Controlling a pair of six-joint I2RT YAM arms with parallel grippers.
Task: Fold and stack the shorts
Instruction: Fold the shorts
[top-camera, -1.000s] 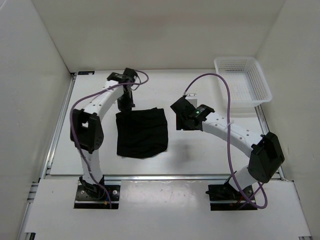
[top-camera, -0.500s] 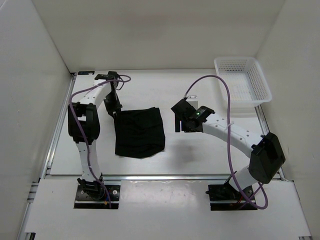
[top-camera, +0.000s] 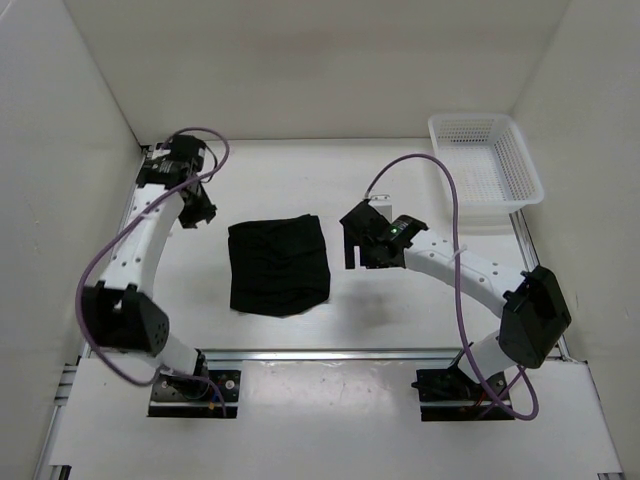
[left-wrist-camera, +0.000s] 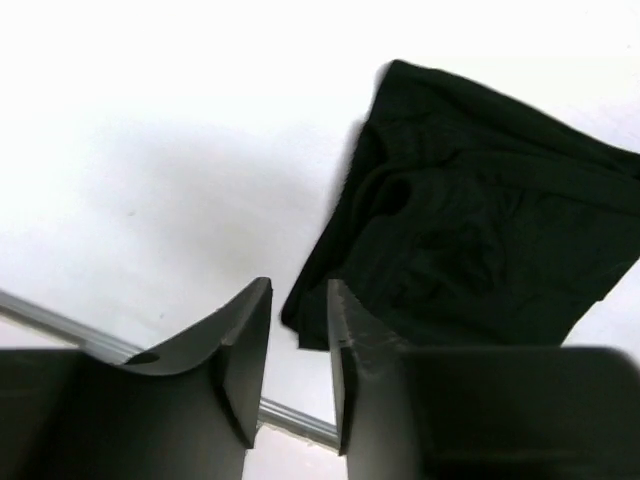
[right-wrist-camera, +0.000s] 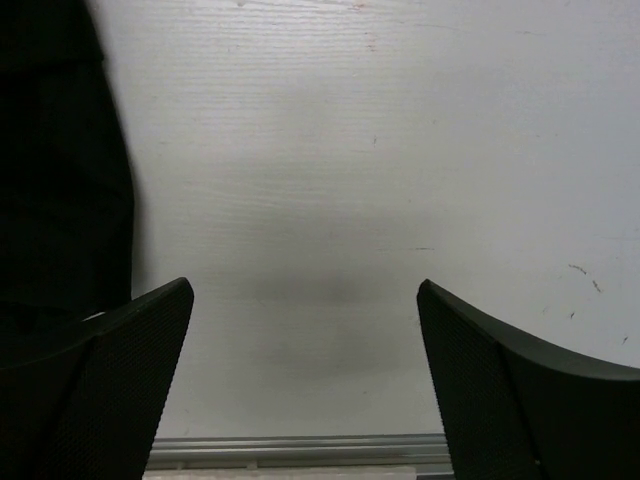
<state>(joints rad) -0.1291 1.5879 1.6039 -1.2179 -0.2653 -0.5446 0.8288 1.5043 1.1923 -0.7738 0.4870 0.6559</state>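
The black shorts (top-camera: 278, 265) lie folded into a rough square on the white table, left of centre. My left gripper (top-camera: 199, 213) hovers to their upper left, clear of the cloth. In the left wrist view its fingers (left-wrist-camera: 245, 350) stand a narrow gap apart with nothing between them (left-wrist-camera: 298, 292), and the shorts (left-wrist-camera: 480, 230) lie beyond on the right. My right gripper (top-camera: 348, 254) hangs just off the shorts' right edge. It is wide open (right-wrist-camera: 305, 292) over bare table, with the shorts (right-wrist-camera: 60, 150) at the left edge of that view.
A white mesh basket (top-camera: 485, 170) stands at the back right corner. A metal rail (top-camera: 330, 352) runs along the table's near edge, and another along the left side. White walls close in the table on three sides.
My left gripper has let go of the shorts' upper left corner, parted its jaws and swung left and up. The right gripper has opened wider in place.
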